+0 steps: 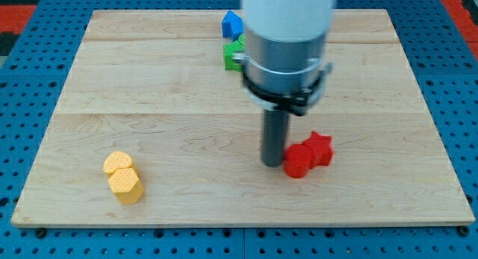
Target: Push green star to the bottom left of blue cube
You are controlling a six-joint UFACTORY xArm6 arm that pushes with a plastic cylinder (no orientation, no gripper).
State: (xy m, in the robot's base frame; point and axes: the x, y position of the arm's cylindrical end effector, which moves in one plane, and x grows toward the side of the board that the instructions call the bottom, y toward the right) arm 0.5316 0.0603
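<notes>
Near the view's top, just left of the arm's wide grey housing (287, 35), the blue cube (232, 25) sits on the wooden board (149, 102), and the green star (234, 54) lies directly at its six o'clock, touching or almost touching it; the star's right part is hidden behind the housing, so its full outline cannot be made out. The dark rod drops from that housing, and my tip (272, 164) rests on the board well below the two task blocks, at about five o'clock from the green star. This arm carries no jaws, only the rod, so there is nothing to call apart or together. Right at the tip's three o'clock is a red block (298, 160), touching the rod or just beside it, and a second red block (320, 147), star-like in shape, presses against the first at its two o'clock. Far off at the tip's eight to nine o'clock, near the board's lower left corner, two yellow blocks stand touching one another: a rounded one (117, 163) and a hexagon-like one (125, 185) at its five o'clock. A blue pegboard surface (30, 139) surrounds the board.
</notes>
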